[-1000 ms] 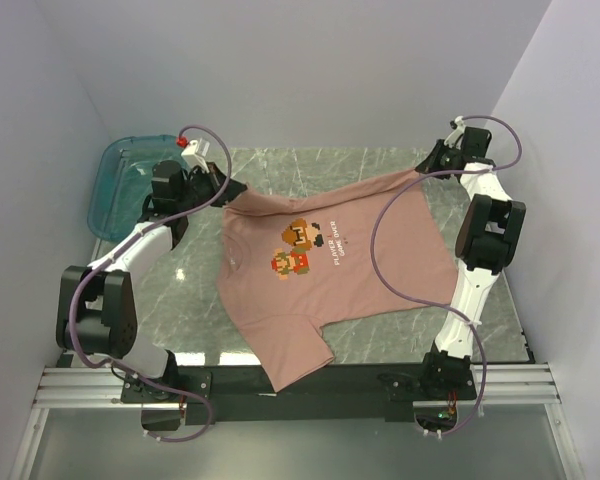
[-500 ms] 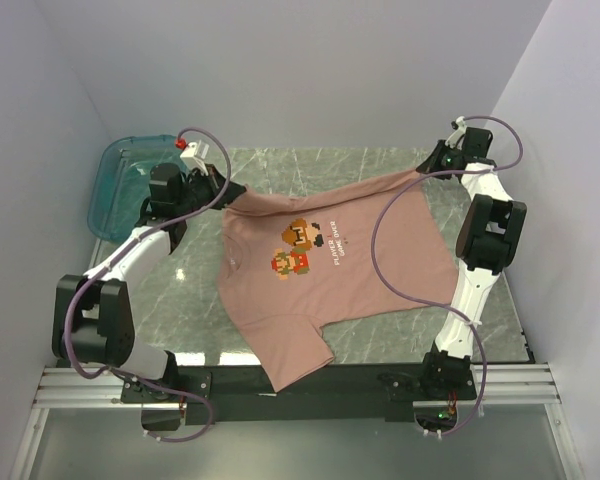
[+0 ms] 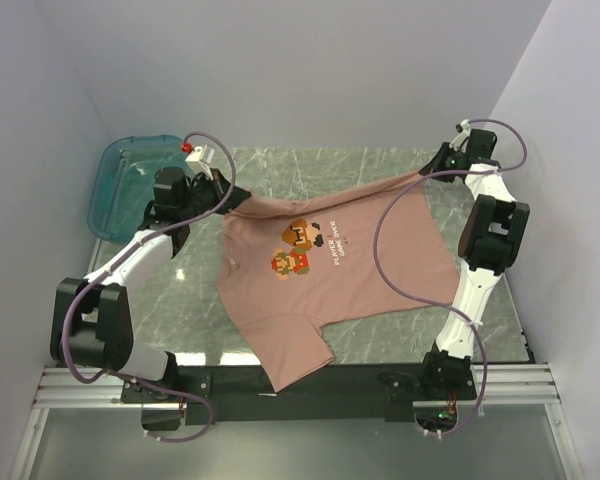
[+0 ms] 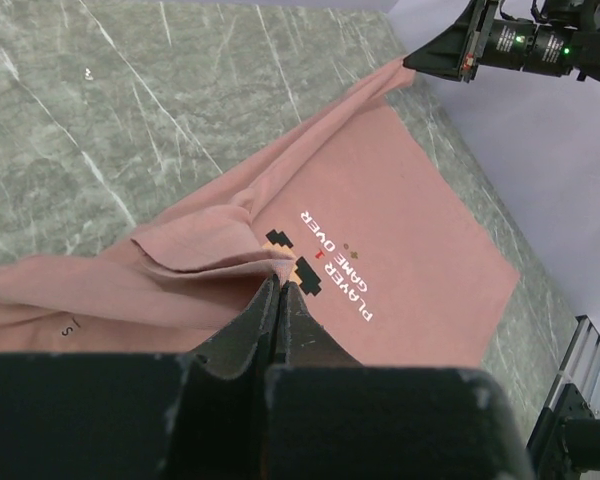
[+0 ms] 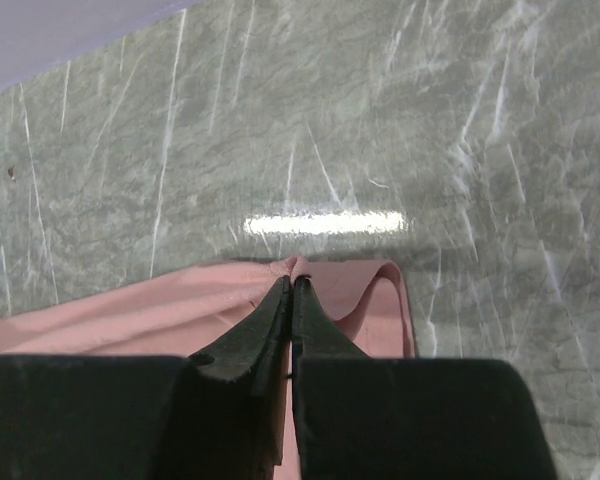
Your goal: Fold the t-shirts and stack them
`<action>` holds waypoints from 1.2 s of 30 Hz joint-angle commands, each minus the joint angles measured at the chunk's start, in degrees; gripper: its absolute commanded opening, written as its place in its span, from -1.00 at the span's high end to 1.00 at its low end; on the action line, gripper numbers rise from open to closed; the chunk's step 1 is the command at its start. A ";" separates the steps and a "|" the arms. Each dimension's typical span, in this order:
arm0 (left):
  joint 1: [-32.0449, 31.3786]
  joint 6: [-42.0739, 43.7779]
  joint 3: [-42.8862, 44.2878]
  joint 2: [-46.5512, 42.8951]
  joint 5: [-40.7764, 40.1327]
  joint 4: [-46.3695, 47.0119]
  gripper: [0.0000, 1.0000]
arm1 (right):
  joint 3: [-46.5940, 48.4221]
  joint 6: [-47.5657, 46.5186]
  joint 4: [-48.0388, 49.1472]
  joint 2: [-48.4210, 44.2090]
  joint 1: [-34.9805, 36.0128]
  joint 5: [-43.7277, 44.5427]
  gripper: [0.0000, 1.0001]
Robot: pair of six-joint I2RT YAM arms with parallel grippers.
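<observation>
Pinching the shirt (image 3: pixel 330 285) at its far edge with left jaws and right jaws both clenched (stretching it taut), likely to spread it flat on the surface (image 3: pixel 180 300) before folding.

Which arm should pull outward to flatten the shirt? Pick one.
Left, probably: the left claw, shut on bunched folds of the dusty-pink cotton t-shirt, has bare marble table beside it. The right claw, shut on the taut corner, sits near the table's far corner.

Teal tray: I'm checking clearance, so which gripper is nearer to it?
Left. The left gripper holds the t-shirt just beside the teal tray; the right gripper holds the shirt's other corner across the table.
</observation>
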 commanded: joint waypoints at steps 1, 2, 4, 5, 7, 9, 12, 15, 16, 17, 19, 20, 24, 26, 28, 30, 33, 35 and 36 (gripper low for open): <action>-0.70 0.11 -0.52 -2.54 0.76 0.90 0.99 | 1.64 1.21 -0.39 1.02 -1.50 -1.14 0.90; -0.96 0.03 -0.78 -2.72 0.76 0.98 0.99 | 1.55 1.30 -0.48 1.02 -1.67 -1.32 0.88; -1.22 0.03 -1.14 -3.07 0.59 0.63 0.99 | 1.20 1.30 -0.91 1.02 -1.94 -1.59 0.83; -1.49 -0.06 -1.31 -3.16 0.50 0.46 0.99 | 1.11 1.39 -1.09 1.02 -2.03 -1.59 0.80; -1.75 -0.15 -1.93 -3.59 0.50 0.37 0.99 | 0.94 1.12 -1.70 1.02 -2.29 -1.76 0.69; -2.19 -0.33 -2.45 -3.95 0.24 0.19 0.99 | 0.59 1.04 -2.41 0.84 -2.64 -2.03 0.51; -2.63 -0.50 -2.98 -4.39 0.06 -0.07 0.99 | -0.20 0.77 -3.11 0.23 -3.26 -2.38 0.28; -2.81 -0.41 -3.25 -4.74 -0.20 -0.95 0.99 | -0.82 0.07 -3.99 -0.74 -3.52 -1.85 0.00; -2.81 -0.41 -3.25 -4.83 -0.20 -1.21 0.99 | -0.91 -0.63 -4.34 -0.83 -3.61 -1.85 -0.03; -2.89 -0.33 -3.34 -4.91 -0.29 -1.30 0.99 | -1.17 -0.90 -4.52 -1.09 -3.61 -1.94 -0.07; -2.98 -0.33 -3.42 -5.00 -0.20 -1.92 0.99 | -2.40 -1.34 -4.43 -1.97 -3.78 -2.20 -0.08; -3.16 -0.24 -3.42 -5.09 -0.12 -2.35 0.99 | -3.45 -1.51 -4.17 -2.76 -3.87 -2.38 -0.08; -3.33 0.03 -3.86 -5.70 -0.20 -2.97 0.99 | -4.86 -2.56 -4.17 -3.99 -4.13 -3.52 -0.08; -3.34 0.20 -4.04 -6.23 -0.20 -3.15 0.99 | -5.21 -3.27 -4.52 -4.43 -4.22 -4.57 -0.08; -3.42 0.20 -4.04 -6.50 -0.12 -3.23 0.99 | -5.74 -3.97 -4.69 -4.61 -4.22 -5.71 -0.08; -3.42 0.20 -4.13 -6.85 0.06 -3.32 0.99 | -6.53 -4.24 -4.52 -5.14 -4.31 -6.16 -0.08; -3.51 0.29 -4.39 -7.11 0.24 -3.41 0.99 | -7.06 -4.68 -4.43 -5.58 -4.57 -6.60 -0.08; -3.60 0.29 -4.39 -7.20 0.32 -3.59 0.99 | -7.41 -4.68 -4.26 -5.84 -4.75 -6.86 -0.08; -3.69 0.29 -4.48 -7.29 0.41 -3.59 0.99 | -7.67 -4.68 -4.26 -5.93 -4.75 -6.86 -0.08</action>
